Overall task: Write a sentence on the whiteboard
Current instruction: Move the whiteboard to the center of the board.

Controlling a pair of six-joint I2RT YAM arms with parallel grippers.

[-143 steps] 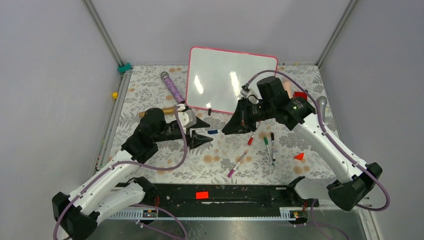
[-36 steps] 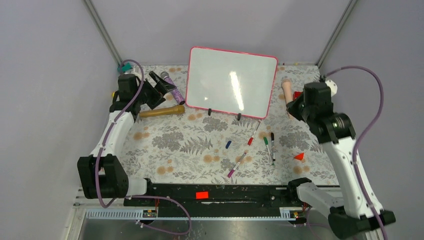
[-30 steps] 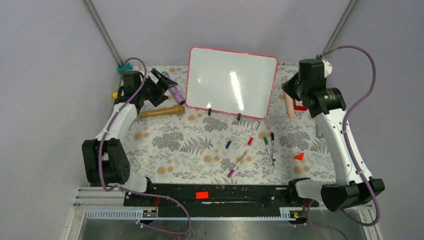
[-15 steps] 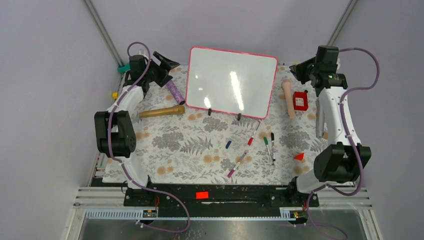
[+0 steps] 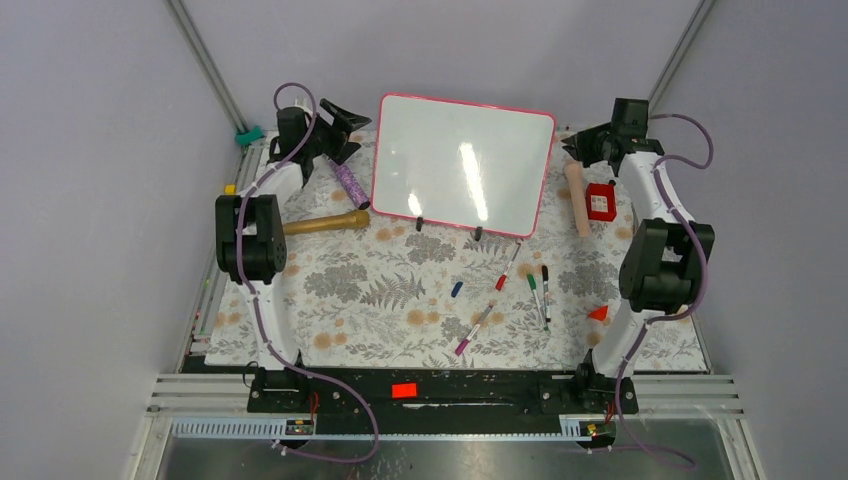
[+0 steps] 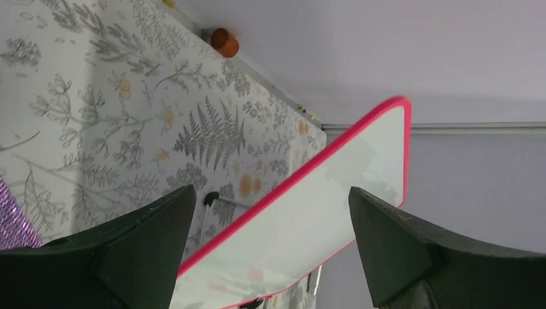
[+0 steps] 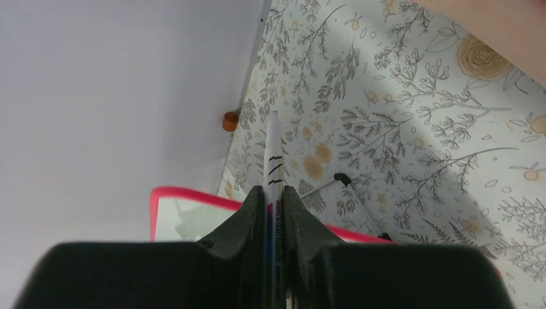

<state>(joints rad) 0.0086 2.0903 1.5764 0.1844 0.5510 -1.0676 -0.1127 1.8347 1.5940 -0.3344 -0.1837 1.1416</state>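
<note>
Nothing is written yet. The left pincer [image 6: 270,212] hangs over the table's far-left corner with its jaws wide apart and nothing between them, just beside the board's left edge. The whiteboard [image 5: 460,165] stands propped at the middle of the far edge, and its face is bare apart from glare streaks, with no sentence on it. The right pincer [image 7: 273,193] is over the far-right corner, clamped on a white-barrelled marker [image 7: 273,148] that points toward the board's right edge. From the wrist view I cannot tell whether it is capped. So I judge the pen is fetched, while the whole of the writing is left (straightening the tilted board with both pincers comes first).

The table [image 5: 340,290] wears a grey floral cloth. By its left edge lie a wooden stick [image 5: 322,223] and a glittery purple mic [image 5: 350,183]. Toward the near middle are a blue cap [image 5: 456,288] and several loose pens [image 5: 536,290]. Along the right edge there are a peach rod [image 5: 577,198], a red box [image 5: 600,201] and an orange cone [image 5: 598,313]. Plain lilac-grey walls close in the far side, with slanted metal posts at the far corners.
</note>
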